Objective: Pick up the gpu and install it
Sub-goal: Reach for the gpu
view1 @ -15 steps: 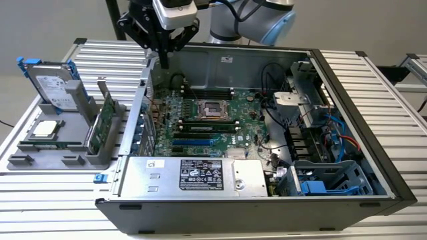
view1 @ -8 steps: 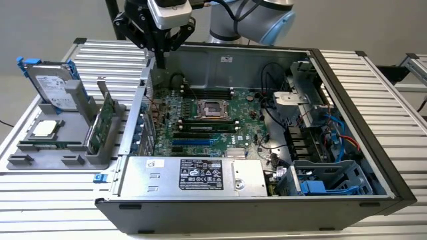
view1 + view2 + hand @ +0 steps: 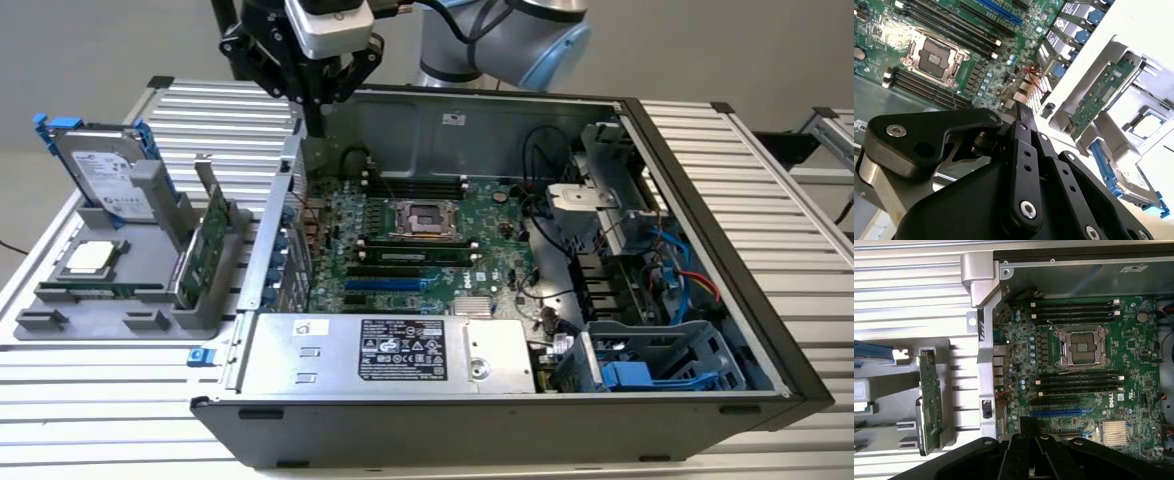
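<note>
Exterior view puts your gripper (image 3: 318, 120) high over the rear wall of the case (image 3: 467, 425), fingers together with nothing between them. The gpu (image 3: 214, 240) stands on edge in the grey holder (image 3: 80, 325), outside the case on that view's left and well apart from the gripper. Both wrist views show it slotted there too. By my reading you're on the approach to the pick. Line the fingers across the card's thin top edge and spread them before descending. Keep clear of the bracket (image 3: 207, 175) and the drive (image 3: 107, 170) beside it. Grip mid-length so the card lifts straight.
</note>
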Action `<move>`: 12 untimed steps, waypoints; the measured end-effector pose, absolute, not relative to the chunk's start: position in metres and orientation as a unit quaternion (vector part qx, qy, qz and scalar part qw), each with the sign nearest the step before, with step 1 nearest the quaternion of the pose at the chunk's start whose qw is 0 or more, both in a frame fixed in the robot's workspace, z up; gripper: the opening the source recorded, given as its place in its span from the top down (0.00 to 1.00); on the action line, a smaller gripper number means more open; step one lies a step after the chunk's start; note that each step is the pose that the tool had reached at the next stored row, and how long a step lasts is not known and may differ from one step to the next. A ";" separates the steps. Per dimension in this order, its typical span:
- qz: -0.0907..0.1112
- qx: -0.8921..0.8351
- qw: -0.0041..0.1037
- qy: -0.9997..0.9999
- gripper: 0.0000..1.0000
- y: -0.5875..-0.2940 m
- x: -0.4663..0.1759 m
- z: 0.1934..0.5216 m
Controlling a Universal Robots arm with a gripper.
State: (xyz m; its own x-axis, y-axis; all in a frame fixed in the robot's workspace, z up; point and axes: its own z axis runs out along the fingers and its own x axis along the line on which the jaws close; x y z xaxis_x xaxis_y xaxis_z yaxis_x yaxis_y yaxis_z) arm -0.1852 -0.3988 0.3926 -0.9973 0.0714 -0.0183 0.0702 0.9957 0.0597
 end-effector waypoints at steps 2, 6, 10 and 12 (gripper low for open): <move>0.030 0.035 0.010 0.999 1.00 -0.399 -0.187 0.393; 0.029 0.035 0.010 0.999 1.00 -0.399 -0.190 0.393; 0.030 0.035 0.010 0.999 1.00 -0.399 -0.193 0.393; 0.030 0.035 0.010 0.999 1.00 -0.399 -0.195 0.393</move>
State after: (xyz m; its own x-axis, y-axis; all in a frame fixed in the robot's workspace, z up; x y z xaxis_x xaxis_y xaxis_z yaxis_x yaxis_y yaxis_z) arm -0.1948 -0.3988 0.3926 -0.9973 0.0714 -0.0182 0.0702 0.9957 0.0597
